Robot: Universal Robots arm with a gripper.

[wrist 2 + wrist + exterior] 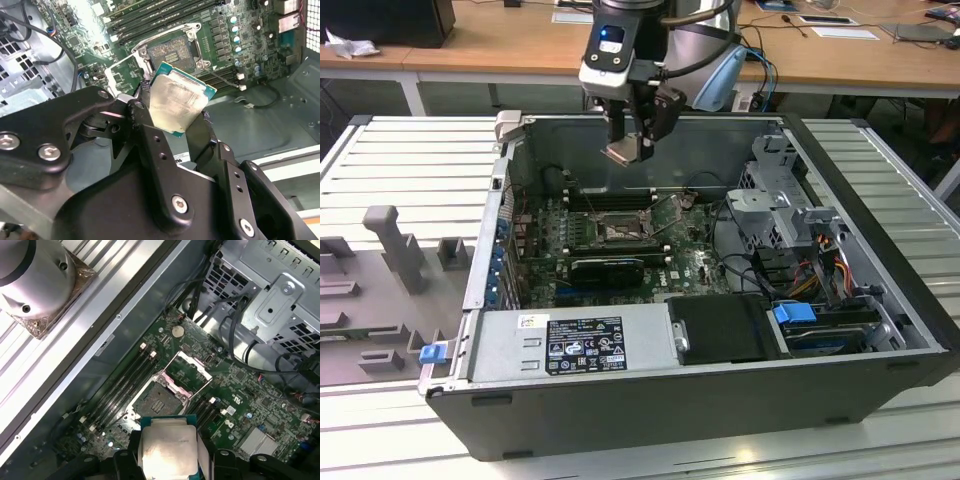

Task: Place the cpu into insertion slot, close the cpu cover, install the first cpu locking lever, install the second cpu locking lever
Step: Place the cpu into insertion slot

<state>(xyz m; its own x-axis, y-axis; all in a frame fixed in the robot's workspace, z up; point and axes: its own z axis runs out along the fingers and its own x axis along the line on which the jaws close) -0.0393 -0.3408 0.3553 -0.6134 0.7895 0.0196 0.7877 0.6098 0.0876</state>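
Exterior view: the gripper, clenched on the tilted cpu, hangs well above the insertion slot inside the open computer case. Second wrist view: the cpu slants its pale face, one corner toward the bared insertion slot. First wrist view: the cpu cover stands swung open beside the insertion slot.

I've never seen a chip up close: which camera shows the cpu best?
The second wrist view: the cpu shows its broad silvery face and green edge, clamped in the gripper. The first wrist view shows most of its face. The exterior view shows it small, above the computer case.
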